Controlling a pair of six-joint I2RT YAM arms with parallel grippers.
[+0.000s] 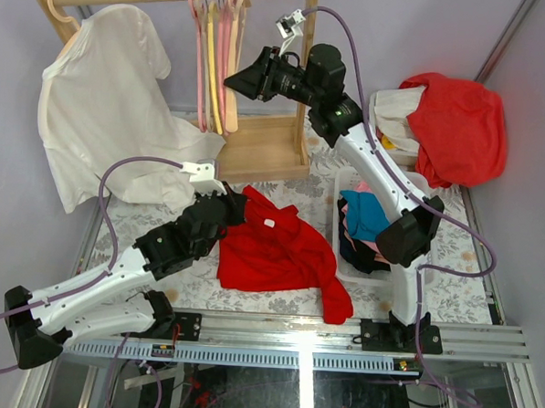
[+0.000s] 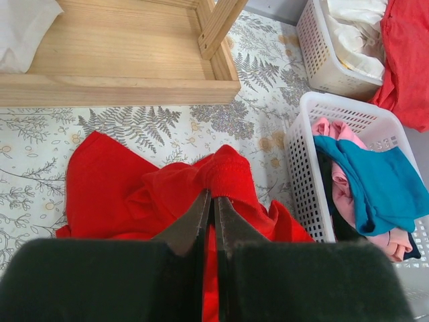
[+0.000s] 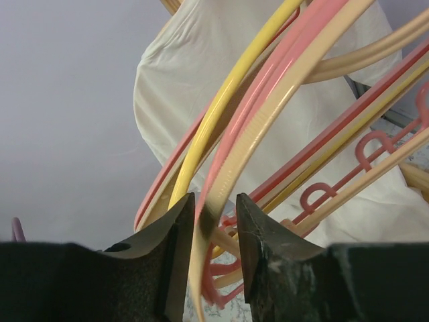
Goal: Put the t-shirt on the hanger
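– Bright red short-sleeved cloth t-shirt (image 1: 275,250): who has hold of it?

– The left gripper (image 2: 213,201). Its dark fingers are pressed together on a raised fold of the red cloth, with no gap between them.

– And the rest of the cloth?

– It lies rumpled on the fern-patterned tabletop (image 1: 134,220), just in front of the base shelf of the pale wooden clothes rack (image 1: 262,149), on the side nearer the arms. A small white label (image 1: 270,223) shows on the part closest to the rack, and one sleeve reaches furthest from it.

– What about the right gripper (image 3: 211,208)?

– It is raised in front of the rack, below the top rail, pushed in among the hangers hanging there. Its jaws stand apart. The curved arm of the pale cream-beige hanger (image 3: 268,121) runs down between them, with a glossy pink hanger (image 3: 231,137) beside it. A gap shows next to one finger, so nothing is clamped.

– So hanger and t-shirt?

– Well apart: the hanger is up on the rack's rail, the t-shirt down before its base.

– Anything else on that rack?

– A yellow hanger (image 3: 228,94) in the same bunch, and a white t-shirt (image 1: 104,95) draped at the rail's left end.
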